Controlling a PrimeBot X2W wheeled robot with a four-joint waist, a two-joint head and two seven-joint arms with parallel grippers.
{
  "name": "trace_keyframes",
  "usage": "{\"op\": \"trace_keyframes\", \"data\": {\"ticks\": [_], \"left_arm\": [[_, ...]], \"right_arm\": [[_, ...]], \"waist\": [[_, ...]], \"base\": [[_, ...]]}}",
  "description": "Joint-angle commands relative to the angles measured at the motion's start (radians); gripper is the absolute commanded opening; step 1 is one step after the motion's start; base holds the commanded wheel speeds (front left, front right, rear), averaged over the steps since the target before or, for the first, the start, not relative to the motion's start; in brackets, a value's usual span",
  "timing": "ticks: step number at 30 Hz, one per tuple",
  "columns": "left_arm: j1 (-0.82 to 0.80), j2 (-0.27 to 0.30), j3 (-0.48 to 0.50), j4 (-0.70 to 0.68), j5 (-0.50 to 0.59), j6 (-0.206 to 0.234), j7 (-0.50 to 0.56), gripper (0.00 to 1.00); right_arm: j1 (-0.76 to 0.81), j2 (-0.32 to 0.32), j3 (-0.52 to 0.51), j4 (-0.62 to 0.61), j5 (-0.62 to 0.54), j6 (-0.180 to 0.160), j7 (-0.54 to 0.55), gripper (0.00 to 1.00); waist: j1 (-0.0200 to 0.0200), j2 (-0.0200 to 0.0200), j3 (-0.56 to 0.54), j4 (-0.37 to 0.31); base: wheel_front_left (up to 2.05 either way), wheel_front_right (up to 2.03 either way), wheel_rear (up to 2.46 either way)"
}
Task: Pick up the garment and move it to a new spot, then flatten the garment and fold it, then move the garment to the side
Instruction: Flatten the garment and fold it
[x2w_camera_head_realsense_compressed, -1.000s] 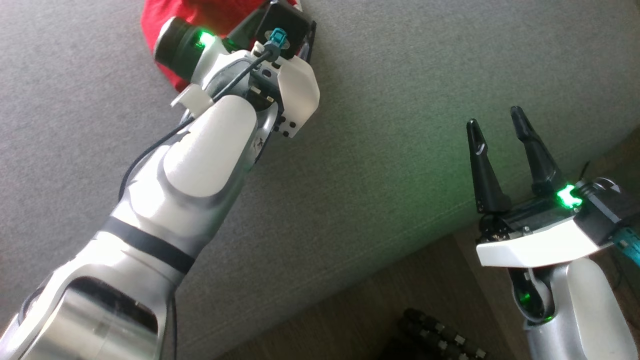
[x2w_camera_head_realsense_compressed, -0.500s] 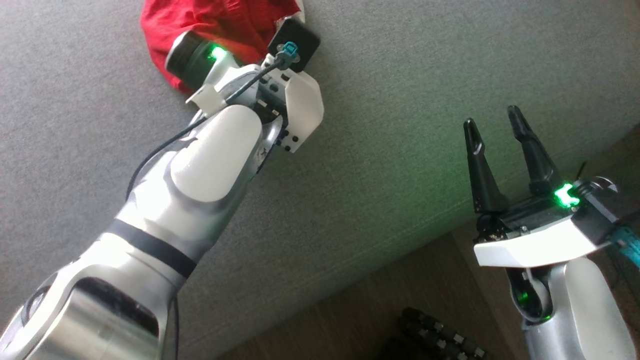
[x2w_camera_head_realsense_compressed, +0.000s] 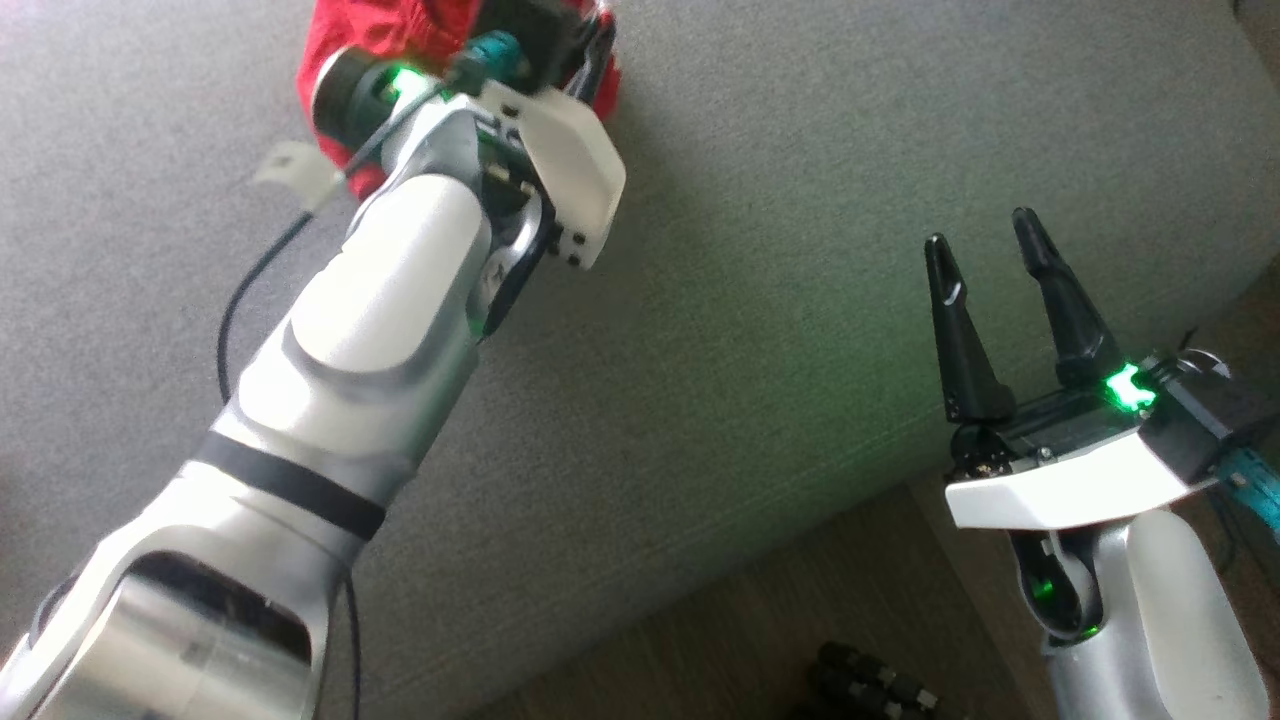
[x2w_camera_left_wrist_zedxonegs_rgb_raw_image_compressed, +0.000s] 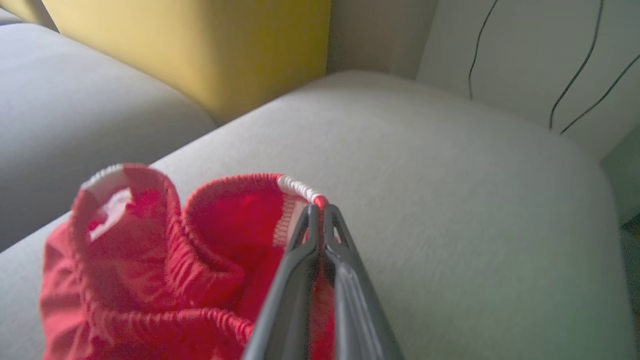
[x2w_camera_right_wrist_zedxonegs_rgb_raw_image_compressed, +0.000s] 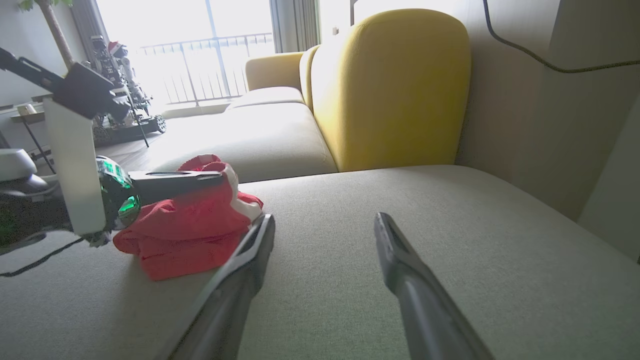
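Observation:
The garment (x2w_camera_left_wrist_zedxonegs_rgb_raw_image_compressed: 150, 250) is a red piece with a gathered elastic edge and white trim, bunched on the grey sofa seat (x2w_camera_head_realsense_compressed: 800, 200). My left gripper (x2w_camera_left_wrist_zedxonegs_rgb_raw_image_compressed: 317, 210) is shut on its edge, pinching the hem right by the white trim. From the right wrist view, the same gripper (x2w_camera_right_wrist_zedxonegs_rgb_raw_image_compressed: 220, 175) lies level across the top of the red heap (x2w_camera_right_wrist_zedxonegs_rgb_raw_image_compressed: 185, 235). In the head view the garment (x2w_camera_head_realsense_compressed: 350, 40) is mostly hidden behind my left wrist (x2w_camera_head_realsense_compressed: 540, 150). My right gripper (x2w_camera_head_realsense_compressed: 980, 230) hovers open over the seat's near edge, empty, well to the right of the garment.
A yellow backrest (x2w_camera_right_wrist_zedxonegs_rgb_raw_image_compressed: 390, 90) rises behind the seat, with a second grey seat (x2w_camera_right_wrist_zedxonegs_rgb_raw_image_compressed: 260, 130) beyond it. Dark cables (x2w_camera_left_wrist_zedxonegs_rgb_raw_image_compressed: 575, 65) hang on the pale wall. Wooden floor (x2w_camera_head_realsense_compressed: 750, 620) and a dark tracked object (x2w_camera_head_realsense_compressed: 870, 685) lie below the seat's front edge.
My left wrist has twisted and shifted up, staying over the red garment. The right gripper has crept slightly upward, still open.

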Motion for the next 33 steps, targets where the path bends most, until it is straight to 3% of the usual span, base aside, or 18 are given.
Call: {"op": "trace_keyframes", "data": {"ticks": [1,5,10,16,20,27,33], "left_arm": [[-0.045,0.002,0.043,-0.053,-0.024,-0.013,-0.021,0.0],[-0.127,0.0,0.094,-0.135,-0.101,-0.07,-0.074,0.0],[-0.225,0.007,0.155,-0.214,-0.178,-0.106,-0.062,0.0],[-0.267,0.019,0.246,-0.36,-0.288,-0.102,-0.03,0.0],[-0.098,0.105,0.267,-0.471,-0.314,-0.071,0.001,0.0],[0.383,0.272,0.296,-0.598,-0.371,-0.034,-0.036,0.0],[0.579,0.307,0.315,-0.587,-0.4,-0.035,-0.112,0.0]], "right_arm": [[0.0,-0.008,0.02,-0.027,0.004,0.0,-0.006,1.0],[0.003,-0.008,0.029,-0.021,0.008,0.0,-0.006,1.0],[0.003,-0.008,0.029,-0.031,-0.005,0.0,-0.006,1.0],[0.002,-0.008,0.024,-0.042,-0.016,0.0,-0.006,1.0],[0.01,-0.008,0.015,-0.047,-0.007,0.0,-0.006,1.0],[0.022,-0.008,-0.013,-0.057,-0.034,0.0,-0.006,1.0],[0.02,-0.008,-0.034,-0.049,-0.045,0.0,-0.006,1.0]], "waist": [[0.0,0.0,-0.014,0.001],[0.0,0.0,-0.048,-0.006],[0.0,0.0,-0.081,0.0],[0.0,0.0,-0.096,0.046],[0.0,0.0,-0.104,0.079],[0.0,0.0,-0.087,0.152],[0.0,0.0,-0.074,0.219]], "base": [[0.0,0.0,0.0],[0.0,0.0,0.0],[0.0,0.0,0.0],[0.0,0.0,0.0],[0.0,0.0,0.0],[0.0,0.0,0.0],[0.0,0.0,0.0]]}}
